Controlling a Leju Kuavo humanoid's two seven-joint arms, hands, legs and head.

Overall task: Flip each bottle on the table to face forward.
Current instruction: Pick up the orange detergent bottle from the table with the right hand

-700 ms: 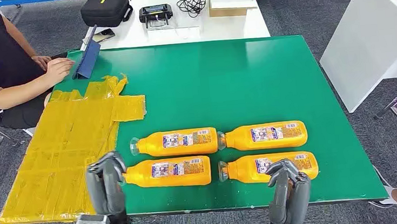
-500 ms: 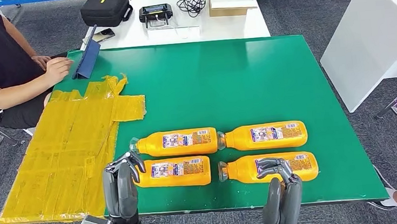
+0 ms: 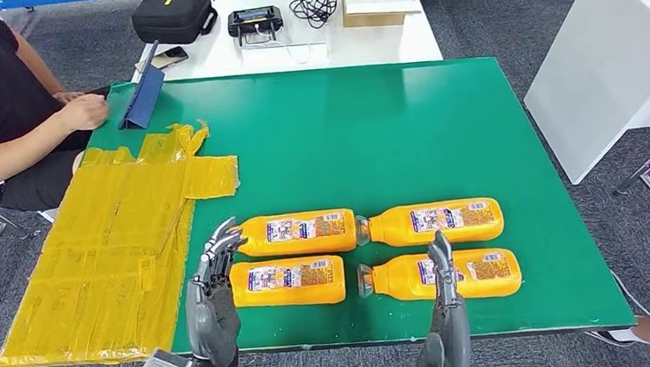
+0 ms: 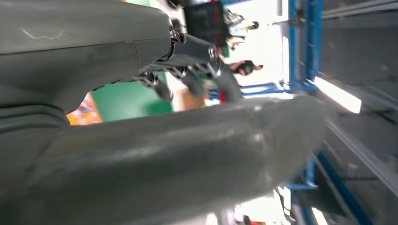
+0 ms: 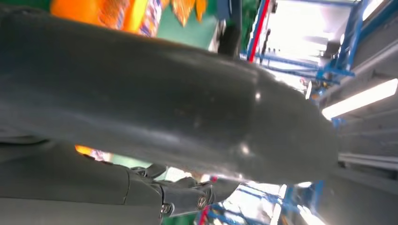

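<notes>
Our left hand (image 3: 214, 291) and right hand (image 3: 443, 290) have just uncurled, spread and holding nothing, reaching the two bottles (image 3: 287, 282) (image 3: 454, 275) by the counter's (image 3: 406, 132) near edge to start flipping.

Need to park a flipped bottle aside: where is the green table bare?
Bare green table runs behind the bottle rows to the far edge, and right of the rear right bottle. Crowded: four bottles packed close, yellow sheet on the left, hands at the near edge.
</notes>
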